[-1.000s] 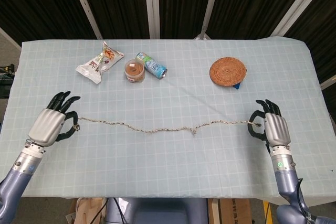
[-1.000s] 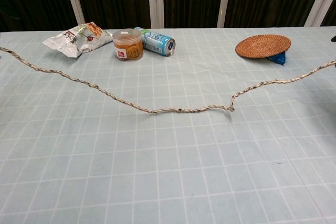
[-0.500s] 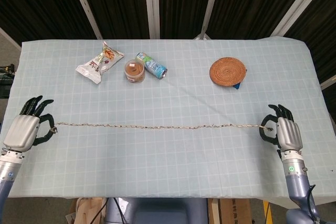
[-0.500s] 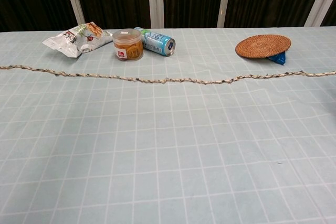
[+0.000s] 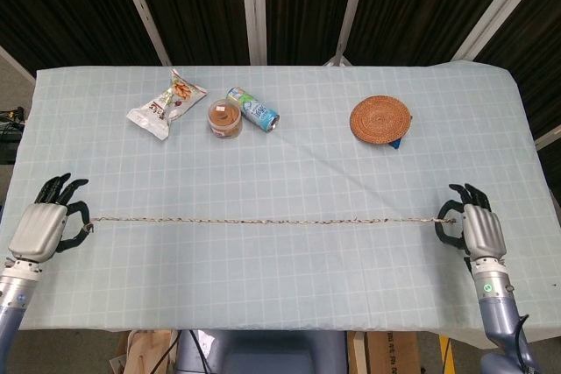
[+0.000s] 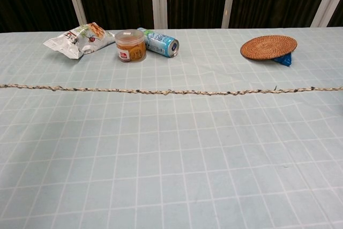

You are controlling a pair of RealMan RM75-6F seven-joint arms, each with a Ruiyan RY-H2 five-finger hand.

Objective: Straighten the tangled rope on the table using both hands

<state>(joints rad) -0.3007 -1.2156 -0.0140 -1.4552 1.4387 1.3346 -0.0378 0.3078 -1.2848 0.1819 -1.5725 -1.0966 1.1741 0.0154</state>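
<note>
- The left robot hand [image 5: 42, 224] is seen at the near left edge of the tabletop [image 5: 289, 273], its fingers curled around the left end of the rope [image 5: 263, 221], which is held there.
- The right robot hand [image 5: 475, 228] is seen at the near right edge, its fingers closed on the right end of the rope.
- The rope is stretched in an almost straight line between the two robot hands, running left to right across the near part of the tabletop; in the chest view it [image 6: 171, 91] crosses the whole width of the frame, and neither robot hand is shown there.
- The tabletop is covered with a pale checked cloth.
- On the far left, a snack bag [image 5: 166, 103] is laid flat, with a small brown jar [image 5: 225, 119] just right of it and a can [image 5: 254, 109] on its side just beside the jar.
- On the far right, a round woven coaster [image 5: 379, 118] is placed over a blue object [image 5: 397, 141], well apart from the rope.
</note>
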